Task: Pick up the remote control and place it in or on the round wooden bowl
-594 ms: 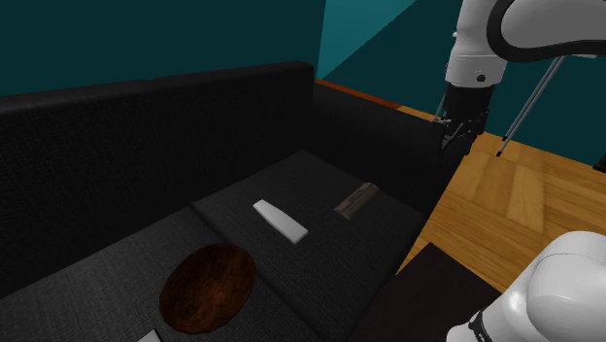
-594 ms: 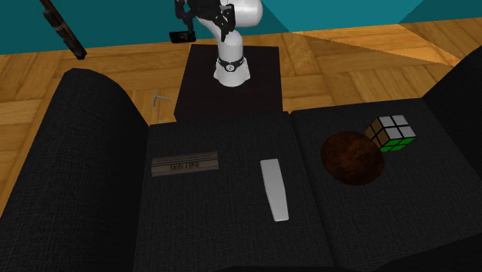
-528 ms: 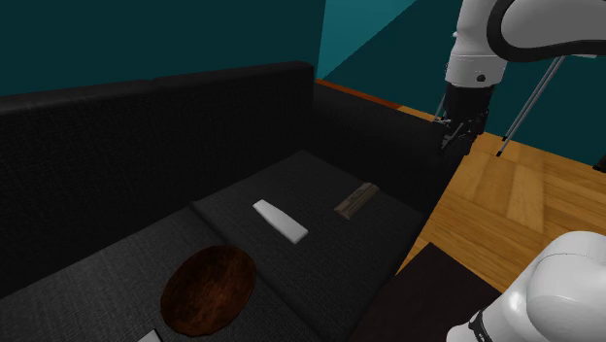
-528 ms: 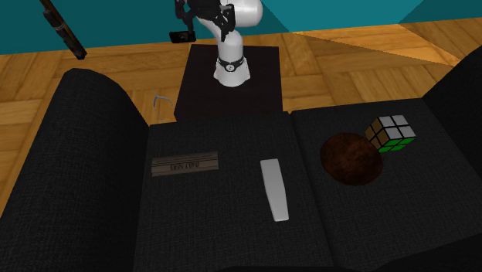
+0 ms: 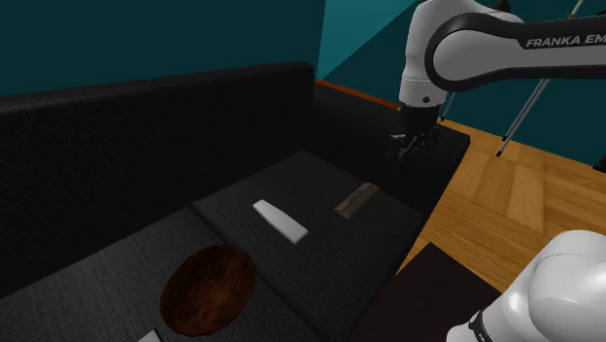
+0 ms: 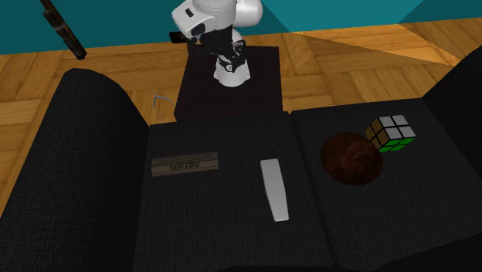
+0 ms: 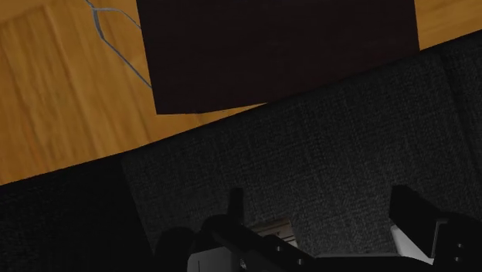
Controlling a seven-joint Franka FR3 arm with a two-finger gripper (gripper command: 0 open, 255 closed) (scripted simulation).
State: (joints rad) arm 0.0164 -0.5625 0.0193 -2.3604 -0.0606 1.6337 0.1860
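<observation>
A dark rod (image 6: 62, 27) slants over the wooden floor (image 6: 131, 54) at the second exterior view's far left. A small grey bent hook (image 6: 161, 98) lies on the boards just beside the robot's dark stand (image 6: 232, 96). Ranged left to right along the black sofa (image 6: 93, 170) are a flat brown bar (image 6: 184, 164) with faint lettering, the pale grey remote control (image 6: 274, 189), the round dark-brown bowl (image 6: 351, 158), and a colour-tiled cube (image 6: 390, 133) just beside the bowl. The remote lies flat on the left seat cushion, between bar and bowl and apart from both. In the shoulder view the gripper (image 5: 406, 153) hangs over the sofa's arm end, up and to the right of the bar. The bar sits between the gripper and the remote, which are well apart. The wrist view shows the two black fingers (image 7: 235, 205) spread wide with nothing held, above sofa fabric. A pale shape between them may be the bar's end.
</observation>
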